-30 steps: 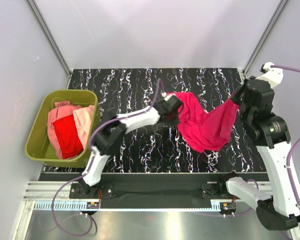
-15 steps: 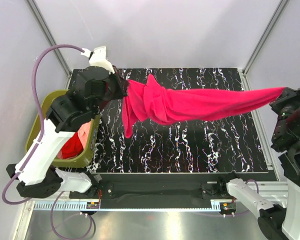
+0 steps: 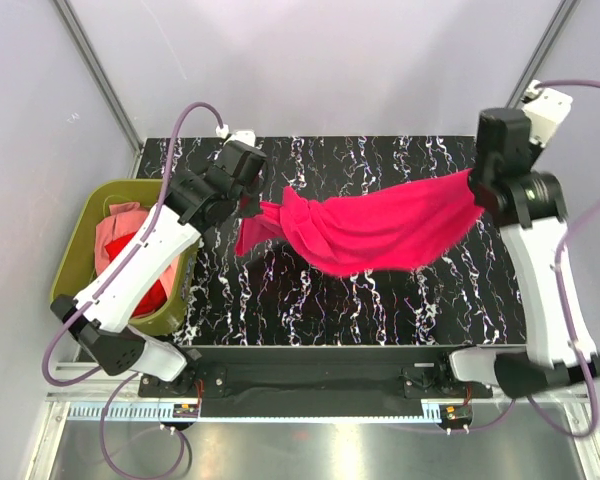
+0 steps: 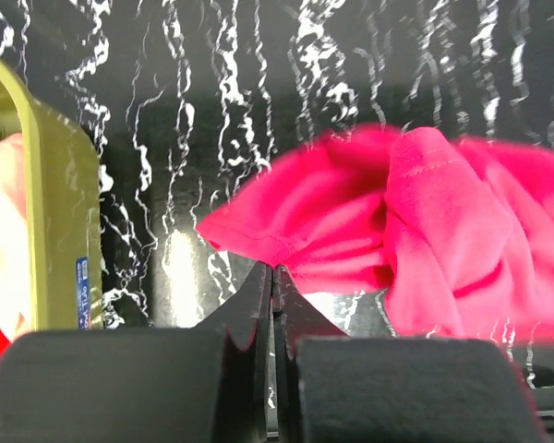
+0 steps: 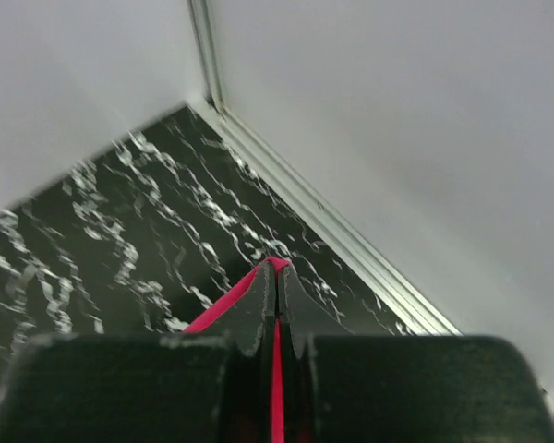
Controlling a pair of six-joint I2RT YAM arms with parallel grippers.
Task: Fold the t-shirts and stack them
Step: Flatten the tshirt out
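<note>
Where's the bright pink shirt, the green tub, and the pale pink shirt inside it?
magenta t-shirt (image 3: 370,232): overhead view, middle of the stretched cloth.
olive-green tub (image 3: 70,270): overhead view, its left wall.
pale salmon t-shirt (image 3: 115,240): overhead view, bunched cloth inside the tub.

Overhead camera looks down from behind my rig; wrist cameras ride close in — all share the marbled table (image 3: 310,300) and magenta t-shirt (image 3: 370,230).

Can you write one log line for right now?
left end effector: shut on pink shirt | right end effector: shut on pink shirt | pink shirt: slung between the two
</note>
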